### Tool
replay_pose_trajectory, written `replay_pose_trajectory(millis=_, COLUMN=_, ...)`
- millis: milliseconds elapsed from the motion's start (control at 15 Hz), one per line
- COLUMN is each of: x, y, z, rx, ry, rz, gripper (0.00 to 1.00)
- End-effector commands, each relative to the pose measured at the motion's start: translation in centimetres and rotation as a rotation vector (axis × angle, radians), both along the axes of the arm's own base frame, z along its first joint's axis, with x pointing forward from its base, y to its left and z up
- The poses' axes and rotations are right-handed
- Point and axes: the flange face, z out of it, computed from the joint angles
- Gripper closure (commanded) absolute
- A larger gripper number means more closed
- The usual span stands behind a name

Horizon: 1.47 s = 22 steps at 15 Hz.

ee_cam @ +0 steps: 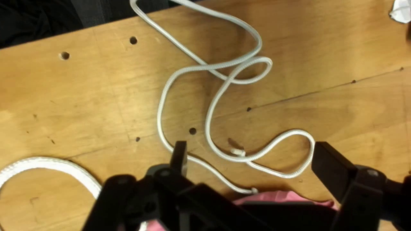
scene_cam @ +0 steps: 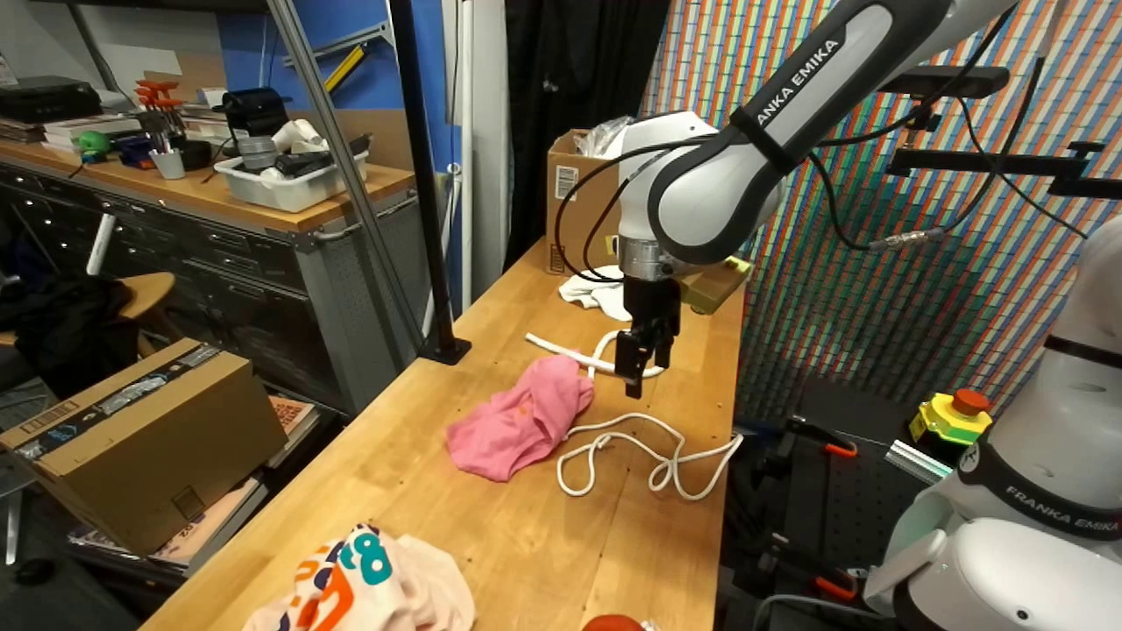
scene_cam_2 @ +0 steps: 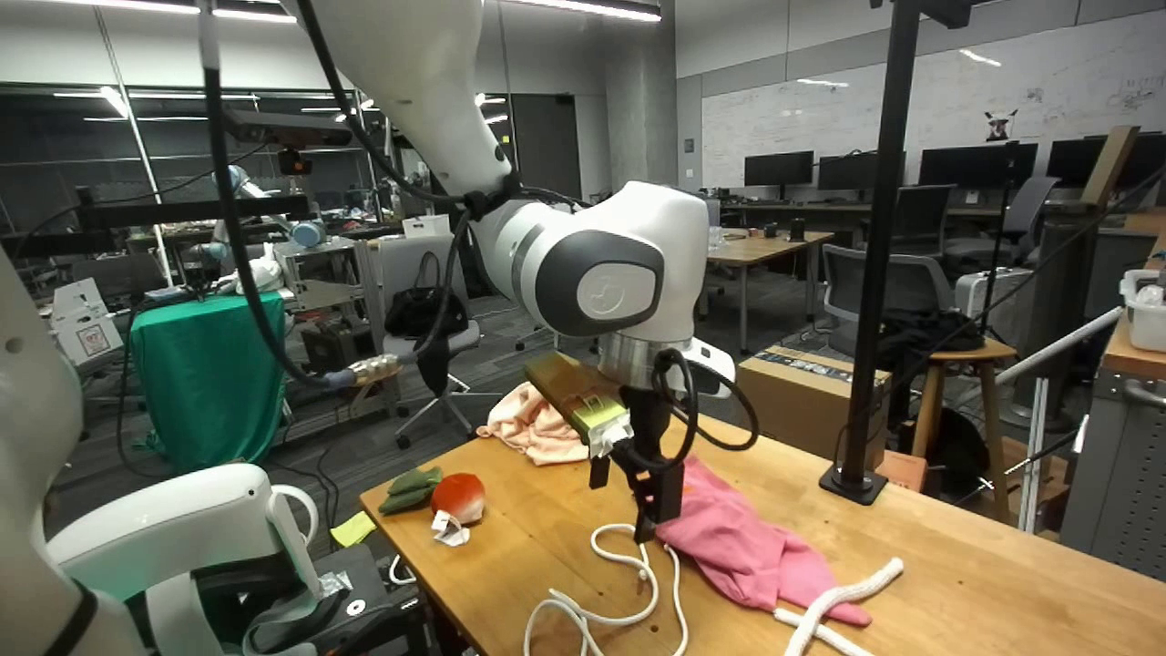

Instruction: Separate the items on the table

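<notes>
My gripper is open and empty, pointing down over the table; it shows in both exterior views. A thin white rope lies in loose loops below it, with one loop and both visible ends between the fingers in the wrist view. The fingers look above the rope; contact cannot be told. A crumpled pink cloth lies beside the rope, partly hidden by the gripper in the wrist view. A thicker white rope touches the pink cloth's end. A peach cloth with coloured letters lies apart.
A red-orange object and a green object sit near a table corner. A white cloth and a cardboard box are at the opposite end. A black post stands on the table's edge.
</notes>
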Motion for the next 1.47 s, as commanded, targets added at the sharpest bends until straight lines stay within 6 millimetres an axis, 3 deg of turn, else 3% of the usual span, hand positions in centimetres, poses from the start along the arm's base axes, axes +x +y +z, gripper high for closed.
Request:
replay_pose_trajectory(millis=0, x=2.3, y=3.3, z=1.1, rx=0.017, ry=-0.037, rz=0.021, gripper=0.0)
replay_pose_trajectory(millis=467, x=5.9, y=11.1, z=1.3, rx=-0.062, ry=-0.004, rz=0.12, gripper=0.0)
replay_pose_trajectory(millis=667, x=8.2, y=12.7, z=1.0, rx=-0.078, ry=-0.019, rz=0.166, gripper=0.0)
replay_pose_trajectory(millis=867, x=11.3, y=12.2, z=0.5, rx=-0.089, ry=-0.058, rz=0.176, gripper=0.0)
replay_pose_trajectory(millis=1200, x=16.0, y=8.9, z=-1.5, rx=-0.093, ry=-0.077, rz=0.129, gripper=0.0)
replay_pose_trajectory(millis=1400, x=17.8, y=7.0, z=-3.1, rx=-0.087, ry=-0.063, rz=0.093, gripper=0.0)
